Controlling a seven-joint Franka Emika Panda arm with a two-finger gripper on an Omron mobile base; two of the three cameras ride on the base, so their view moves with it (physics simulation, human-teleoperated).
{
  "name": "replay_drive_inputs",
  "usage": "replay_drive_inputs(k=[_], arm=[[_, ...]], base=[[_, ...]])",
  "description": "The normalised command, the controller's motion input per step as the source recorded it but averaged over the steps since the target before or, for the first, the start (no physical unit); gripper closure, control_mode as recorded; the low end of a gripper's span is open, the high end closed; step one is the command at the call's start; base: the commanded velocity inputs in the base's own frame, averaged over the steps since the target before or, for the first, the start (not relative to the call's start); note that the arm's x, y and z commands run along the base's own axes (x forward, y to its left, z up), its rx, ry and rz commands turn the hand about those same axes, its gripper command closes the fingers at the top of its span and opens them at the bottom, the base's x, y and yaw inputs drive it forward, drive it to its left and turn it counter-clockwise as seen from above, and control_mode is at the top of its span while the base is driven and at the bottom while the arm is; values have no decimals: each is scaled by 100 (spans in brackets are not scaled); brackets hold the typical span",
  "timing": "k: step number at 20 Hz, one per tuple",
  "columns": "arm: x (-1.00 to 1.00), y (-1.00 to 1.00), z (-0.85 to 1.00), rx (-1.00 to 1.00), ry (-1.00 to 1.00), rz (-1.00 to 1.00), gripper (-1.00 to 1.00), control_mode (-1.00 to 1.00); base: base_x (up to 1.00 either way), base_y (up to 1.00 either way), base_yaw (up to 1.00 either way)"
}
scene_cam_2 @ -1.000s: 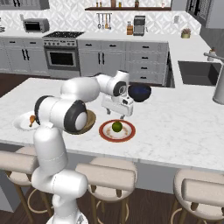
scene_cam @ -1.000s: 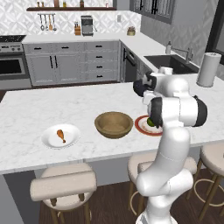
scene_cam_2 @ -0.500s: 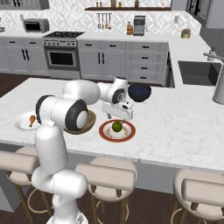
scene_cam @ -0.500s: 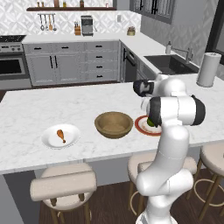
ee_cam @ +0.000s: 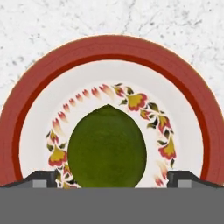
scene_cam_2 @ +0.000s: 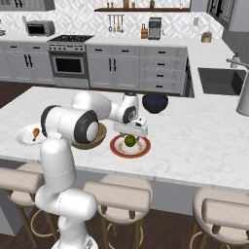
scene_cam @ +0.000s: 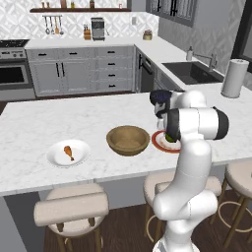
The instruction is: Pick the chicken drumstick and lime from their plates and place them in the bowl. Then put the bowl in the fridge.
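The lime [ee_cam: 107, 146] lies in the middle of the red-rimmed plate [ee_cam: 43, 65] with a flower pattern. My gripper [ee_cam: 111, 179] is open directly over it, one fingertip [ee_cam: 41, 177] on each side of the fruit. Seen from the right base, the gripper [scene_cam_2: 130, 137] hangs just above the lime [scene_cam_2: 130, 141] and its plate [scene_cam_2: 116, 148]. The wooden bowl [scene_cam: 128, 140] stands empty left of that plate [scene_cam: 160, 143]. Further left, the chicken drumstick [scene_cam: 68, 152] rests on a plain white plate [scene_cam: 81, 156]. The fridge is out of view.
A dark blue bowl [scene_cam_2: 155, 102] sits on the island behind the plate. A paper towel roll [scene_cam: 232, 78] stands at the island's far right, near the sink [scene_cam: 192, 73]. Stools [scene_cam: 74, 209] line the near edge of the island.
The hand has sunk a little toward the lime, its jaws staying wide. Bowl, plates and drumstick have not moved.
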Motion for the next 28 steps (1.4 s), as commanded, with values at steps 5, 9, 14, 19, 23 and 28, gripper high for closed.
replay_drive_inputs(k=[5,9,14,19,23,28], arm=[[-7,0,-20,-1,0,2,-100,-100],[1,0,-11,0,0,3,-100,-100],[5,0,-14,0,0,5,-100,-100],[2,0,-14,0,0,5,100,-100],[0,0,0,0,-3,6,100,-100],[-10,-2,23,1,-7,4,100,-100]], base=[[0,0,0],[0,0,0],[0,0,0],[0,0,0],[0,0,0],[0,0,0]])
